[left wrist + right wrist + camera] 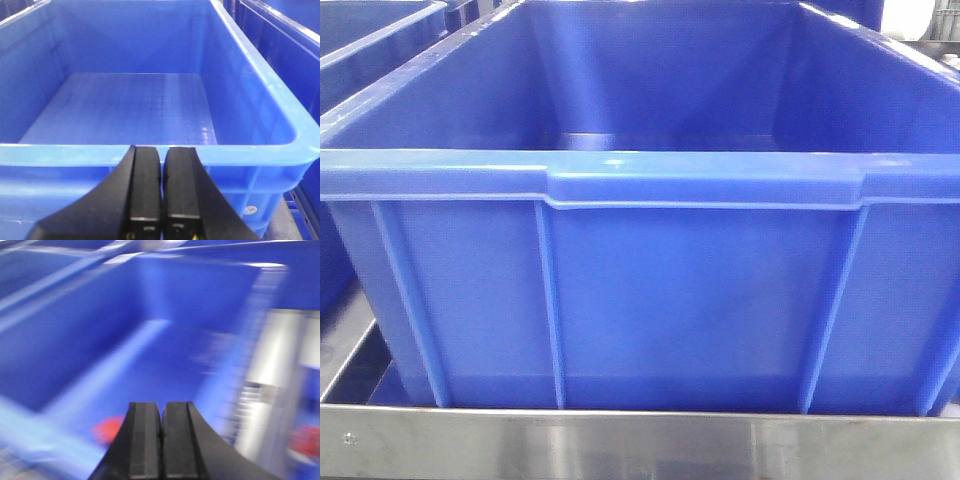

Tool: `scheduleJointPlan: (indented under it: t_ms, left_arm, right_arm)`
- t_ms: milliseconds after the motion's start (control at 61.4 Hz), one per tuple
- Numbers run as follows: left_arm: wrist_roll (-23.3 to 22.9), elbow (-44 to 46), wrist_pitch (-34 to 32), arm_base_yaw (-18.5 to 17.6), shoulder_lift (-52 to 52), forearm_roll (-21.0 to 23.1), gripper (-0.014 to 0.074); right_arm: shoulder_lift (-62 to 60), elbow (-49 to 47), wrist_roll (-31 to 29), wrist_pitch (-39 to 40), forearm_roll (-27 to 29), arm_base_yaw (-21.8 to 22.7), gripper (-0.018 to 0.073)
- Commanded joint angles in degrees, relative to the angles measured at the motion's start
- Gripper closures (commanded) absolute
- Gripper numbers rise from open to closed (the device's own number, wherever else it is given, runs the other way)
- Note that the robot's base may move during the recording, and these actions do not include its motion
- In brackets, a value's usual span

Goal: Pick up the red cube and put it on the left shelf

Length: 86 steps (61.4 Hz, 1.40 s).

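Steel shelf edge (620, 445) under blue bin (700, 180); blurred red cube (107, 430) in another; both arms' jaws pressed together.

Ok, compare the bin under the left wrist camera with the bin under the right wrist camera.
The bin in the left wrist view shows a bare smooth floor with nothing in it; the bin in the right wrist view has a red blur low down, likely the red cube. The left picture is sharp, the right smeared. Both are blue plastic, and the left gripper and right gripper are shut.
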<state>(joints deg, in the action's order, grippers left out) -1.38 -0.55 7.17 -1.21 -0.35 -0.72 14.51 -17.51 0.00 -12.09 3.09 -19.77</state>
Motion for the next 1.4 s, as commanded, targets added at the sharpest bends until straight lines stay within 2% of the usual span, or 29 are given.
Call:
scheduleJointPlan:
  t_ms: [0,98,244,489,538,864,1385]
  left_arm:
    - [0.0,-1.3,-4.9,-0.1,-0.8,0.4,0.0495]
    - [0.0,-1.3,-4.9,-0.1,-0.8,0.4,0.0495]
    - [0.0,-1.3,-4.9,-0.1,-0.8,0.4,0.0495]
    - [0.0,-1.3,-4.9,-0.1,-0.8,0.4,0.0495]
    - [0.0,-1.3,-4.9,-0.1,-0.8,0.4,0.0495]
    - [0.0,-1.3,-4.9,-0.1,-0.8,0.4,0.0495]
    - [0.0,-1.3,-4.9,-0.1,-0.8,0.4,0.0495]
  right_arm:
    - [-3.1,1.7,0.0,6.5,0.3,6.5,0.0520]
    - [-7.3,5.4,0.0,6.5,0.4,12.3,0.0520]
    - [-12.2,11.0,0.0,7.5,0.4,17.4,0.0520]
    - [-14.6,18.4,0.0,14.0,0.5,17.8,0.0520]
    - [-15.7,18.2,0.0,12.1,0.5,18.2,0.0520]
    - [-16.4,18.2,0.0,13.3,0.5,22.8,0.0520]
    - [-16.3,18.2,0.0,13.2,0.5,22.8,0.0520]
